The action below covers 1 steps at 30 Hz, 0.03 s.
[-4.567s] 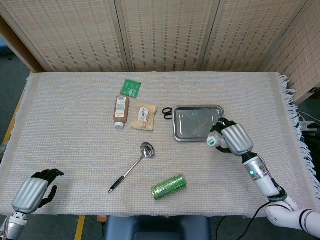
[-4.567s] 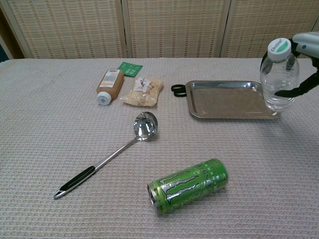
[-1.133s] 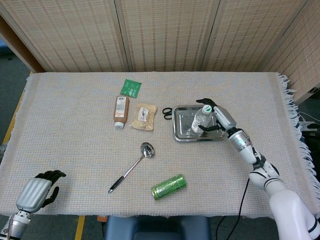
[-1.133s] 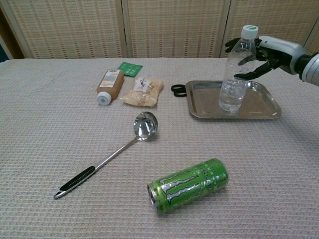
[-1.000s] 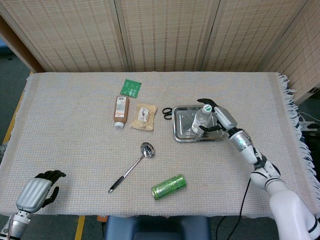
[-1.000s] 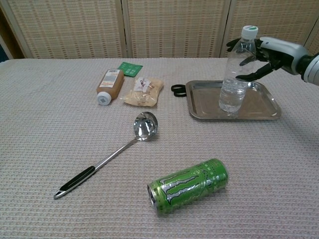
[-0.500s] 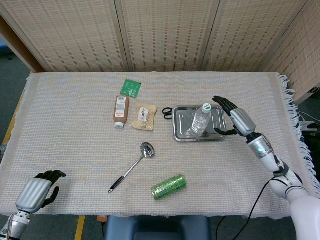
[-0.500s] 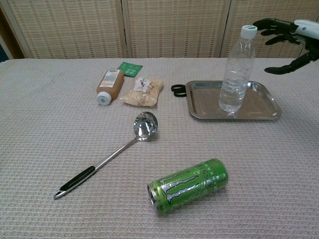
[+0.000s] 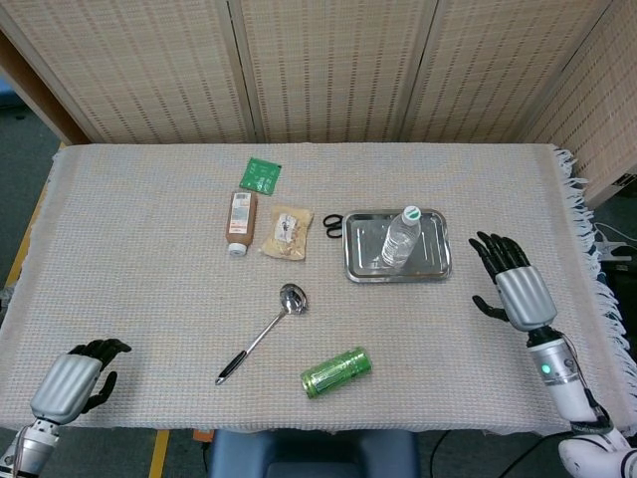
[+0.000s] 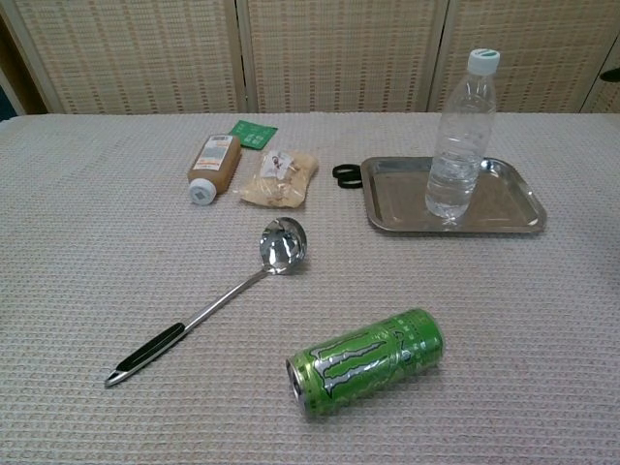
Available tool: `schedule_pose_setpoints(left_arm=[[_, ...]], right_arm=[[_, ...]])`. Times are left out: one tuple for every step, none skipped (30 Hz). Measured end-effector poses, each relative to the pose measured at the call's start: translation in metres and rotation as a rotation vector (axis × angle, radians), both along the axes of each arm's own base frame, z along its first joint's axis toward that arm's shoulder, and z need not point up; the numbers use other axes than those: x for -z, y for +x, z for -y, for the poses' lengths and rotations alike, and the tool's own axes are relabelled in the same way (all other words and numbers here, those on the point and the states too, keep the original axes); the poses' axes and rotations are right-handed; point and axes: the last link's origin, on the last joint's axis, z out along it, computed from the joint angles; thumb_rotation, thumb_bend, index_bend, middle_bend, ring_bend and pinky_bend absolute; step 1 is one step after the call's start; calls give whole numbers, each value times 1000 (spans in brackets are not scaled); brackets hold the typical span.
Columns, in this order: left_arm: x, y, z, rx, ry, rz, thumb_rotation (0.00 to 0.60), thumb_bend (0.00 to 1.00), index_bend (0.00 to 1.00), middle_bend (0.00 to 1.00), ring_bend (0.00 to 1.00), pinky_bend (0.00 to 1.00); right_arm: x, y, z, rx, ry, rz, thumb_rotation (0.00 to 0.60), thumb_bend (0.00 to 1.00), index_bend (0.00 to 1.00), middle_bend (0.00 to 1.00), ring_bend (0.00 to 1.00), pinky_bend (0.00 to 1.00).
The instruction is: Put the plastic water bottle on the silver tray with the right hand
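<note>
Right hand point(image 9: 517, 289) is pulling back clear of the silver tray point(image 9: 431, 267), fingers spread, holding nothing. Plastic water bottle point(image 10: 459, 134) is standing upright on the tray. Keep retreating sideways, avoiding the cap.

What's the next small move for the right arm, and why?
Probably just retract to rest. The water bottle stands upright on the silver tray, and the right robot hand is open, apart from both, so the placement looks done.
</note>
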Motion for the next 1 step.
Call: schedule_pose_setpoints(left_arm=[[0,0,0,2,1,1,600,581,303,276,265,389]], right_arm=[[-1,0,-6,15,-12,-28,600,0,0,0,0,70]])
